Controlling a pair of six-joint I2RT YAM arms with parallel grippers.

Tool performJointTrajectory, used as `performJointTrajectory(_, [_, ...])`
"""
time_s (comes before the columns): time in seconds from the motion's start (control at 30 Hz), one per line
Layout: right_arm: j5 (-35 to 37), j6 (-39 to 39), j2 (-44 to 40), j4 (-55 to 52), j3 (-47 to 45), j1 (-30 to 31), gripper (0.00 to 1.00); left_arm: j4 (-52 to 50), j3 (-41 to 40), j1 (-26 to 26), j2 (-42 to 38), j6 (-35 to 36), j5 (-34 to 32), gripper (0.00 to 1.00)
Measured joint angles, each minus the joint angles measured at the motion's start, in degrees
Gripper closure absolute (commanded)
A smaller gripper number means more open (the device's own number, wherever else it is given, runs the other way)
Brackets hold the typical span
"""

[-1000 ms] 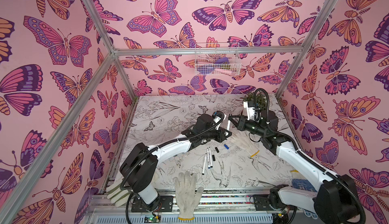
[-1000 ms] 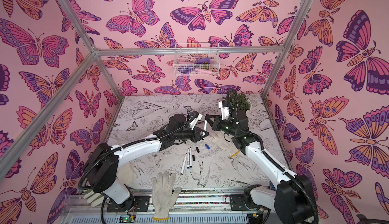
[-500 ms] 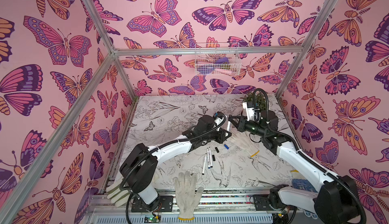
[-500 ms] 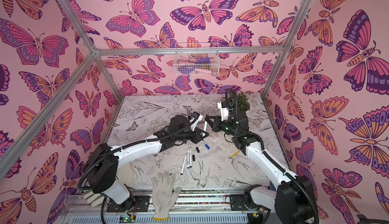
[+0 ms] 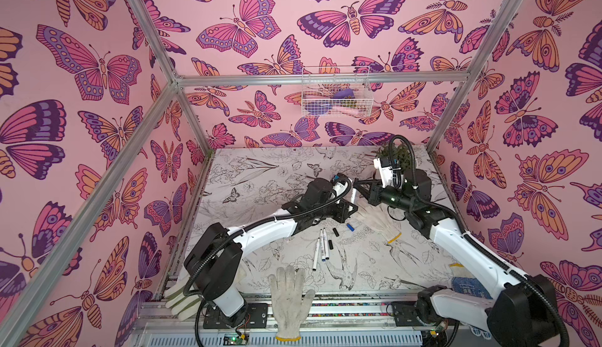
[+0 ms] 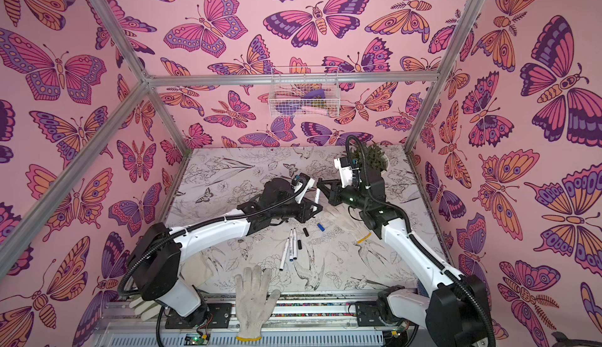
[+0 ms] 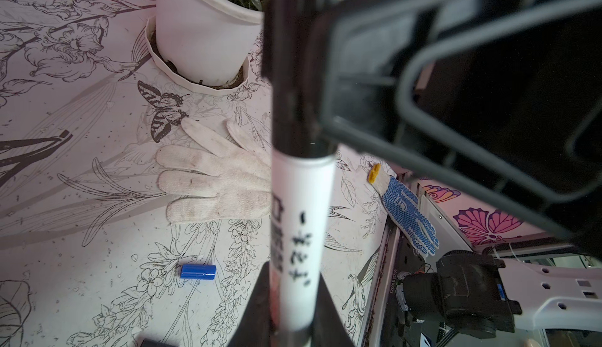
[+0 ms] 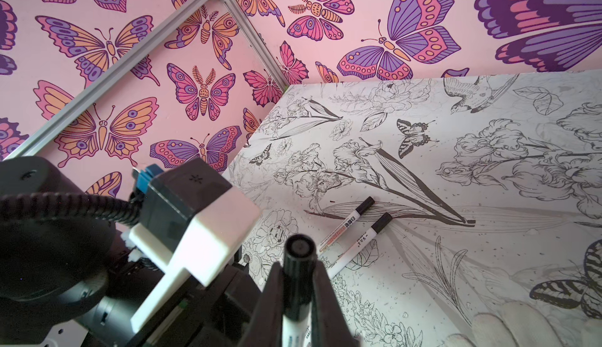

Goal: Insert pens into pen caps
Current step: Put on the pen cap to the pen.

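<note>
- Barely any shift since a second ago: same meeting point above mid-table, same two-handed hold.
- Clamped narrow in the left gripper: slim white-barrelled marker pen with dark printed label, raised off the table.
- Pinched tight in the right gripper: short black plastic cap, butted onto the barrel's end. Fully seated or not, cannot tell.
- Waiting on the table: three more white pens side by side, loose black caps just beside them, one small blue cap.
- Likely trouble: an off-axis push, jamming the cap askew or sliding the barrel through the left pads.
- Also possible: letting go before a firm seat, dropping the cap toward the white knit glove below.
</note>
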Motion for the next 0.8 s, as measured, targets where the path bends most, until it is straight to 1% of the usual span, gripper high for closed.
performJointTrajectory(0.4, [1.29,-4.04,2.6,-3.19,1.57,2.21,1.0,-3.82,0.22,0.02,0.0,0.22,-1.9,1.0])
performJointTrajectory(0.8, [2.36,-5.6,4.13,-4.15,2.36,3.45,1.0,-6.45,0.55,0.81,0.0,2.29,-2.56,1.0])
